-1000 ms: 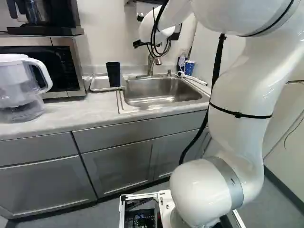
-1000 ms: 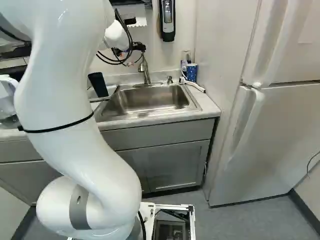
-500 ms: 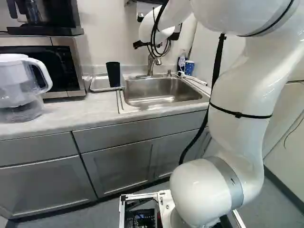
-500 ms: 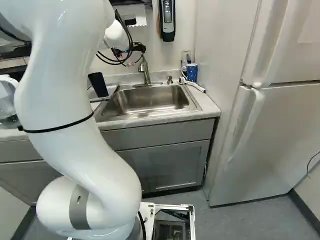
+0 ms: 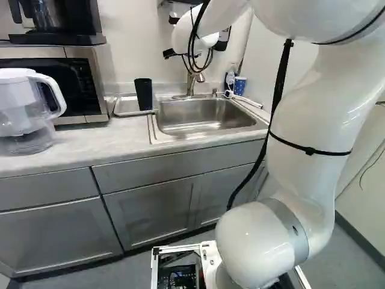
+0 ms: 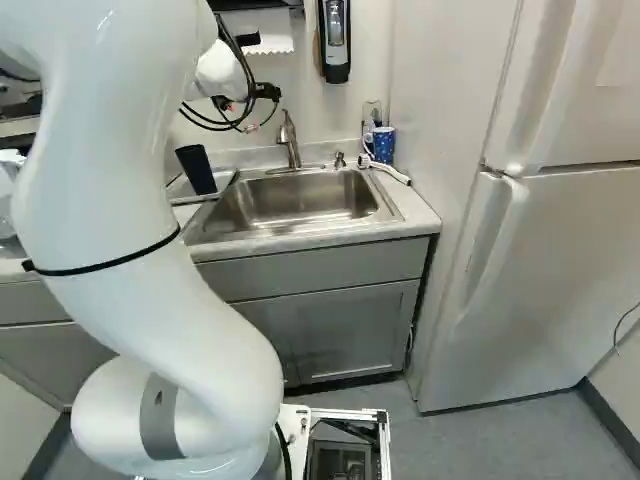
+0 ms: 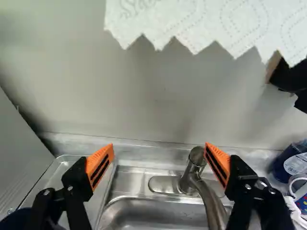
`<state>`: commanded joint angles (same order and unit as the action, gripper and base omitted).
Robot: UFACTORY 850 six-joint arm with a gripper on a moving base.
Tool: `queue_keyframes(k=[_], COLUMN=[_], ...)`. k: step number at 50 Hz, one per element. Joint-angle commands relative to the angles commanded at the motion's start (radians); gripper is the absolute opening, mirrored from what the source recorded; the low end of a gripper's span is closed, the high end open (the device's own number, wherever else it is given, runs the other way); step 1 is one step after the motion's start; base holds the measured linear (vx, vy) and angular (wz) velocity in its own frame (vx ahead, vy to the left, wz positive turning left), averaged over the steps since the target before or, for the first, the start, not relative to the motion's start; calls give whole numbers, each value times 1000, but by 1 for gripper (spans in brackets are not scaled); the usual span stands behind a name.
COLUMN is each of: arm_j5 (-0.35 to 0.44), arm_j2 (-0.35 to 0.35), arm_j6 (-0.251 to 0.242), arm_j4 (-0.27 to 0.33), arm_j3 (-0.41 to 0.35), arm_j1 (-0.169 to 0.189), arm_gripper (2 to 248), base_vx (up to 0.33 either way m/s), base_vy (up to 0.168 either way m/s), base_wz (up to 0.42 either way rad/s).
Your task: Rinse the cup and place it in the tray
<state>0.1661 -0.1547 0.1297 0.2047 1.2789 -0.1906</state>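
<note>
One gripper (image 7: 159,144), spread wide, empty — dark cup (image 5: 144,94) stands upright at the tray (image 5: 127,106), lower and leftward in the left base view.

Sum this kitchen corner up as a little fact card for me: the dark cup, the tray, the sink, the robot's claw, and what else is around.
Dark cup: open end up, at the sink side of the tray
Tray: on the counter, between microwave and sink
Sink: metal basin, faucet behind it
Gripper: open, nothing held, pointing toward the wall above the sink
Dark cup's point
Also around: water pitcher, blue patterned cup, paper towel
</note>
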Motion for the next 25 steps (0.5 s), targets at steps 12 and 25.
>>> queue_keyframes(k=[12,25], arm_j5=[-11,-88], arm_j2=[32,75], arm_j6=[0,0], arm_j4=[0,0], arm_j3=[-34,-80], arm_j1=[-16,-24], arm_gripper=[247,247], base_vx=[0,0], base_vy=[0,0], base_wz=[0,0])
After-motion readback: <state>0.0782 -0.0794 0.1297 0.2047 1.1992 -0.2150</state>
